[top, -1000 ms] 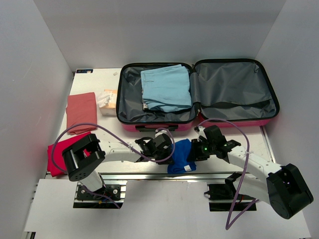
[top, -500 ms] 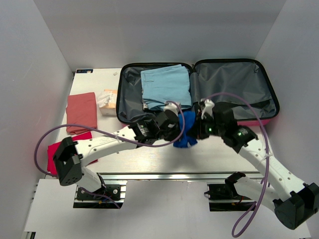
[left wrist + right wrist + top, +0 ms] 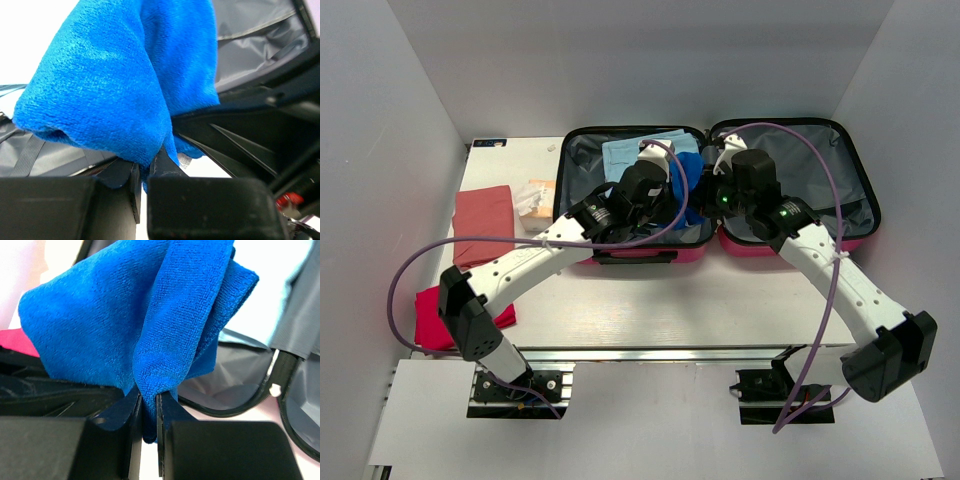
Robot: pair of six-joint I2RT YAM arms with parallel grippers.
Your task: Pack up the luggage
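**Blue cloth over the open luggage: a bad drop is possible**

Top view: the luggage [image 3: 790, 165] lies open on the far part of the table [image 3: 720, 300], with both grey-lined halves facing up. Both arms reach over its near rim and meet above the middle, where the two halves join. The left gripper [image 3: 670, 195] and the right gripper [image 3: 710, 195] carry a blue cloth [image 3: 688, 180] between them. They are very near to each other, so I judge they may bump. If they move apart, the cloth may be pulled out of one grip. Released here, it could fall across the middle rim and hinder the closing. Folded light blue clothes [image 3: 625, 155] lie in the left half, partly under the left arm, and lowering there could disturb them. The purple cables [image 3: 790, 128] loop above the luggage and might catch. Left of the luggage a packet [image 3: 535, 203] lies just beside it, then a pale red cloth [image 3: 483, 225], and nearer a dark red cloth [image 3: 428, 310].

Left wrist view: the left gripper [image 3: 145, 167] is clamped on the blue cloth [image 3: 125, 75], but only on a thin fold of it.

Right wrist view: the right gripper [image 3: 149, 410] likewise pinches a narrow fold of the blue cloth [image 3: 140, 315], so slipping seems possible
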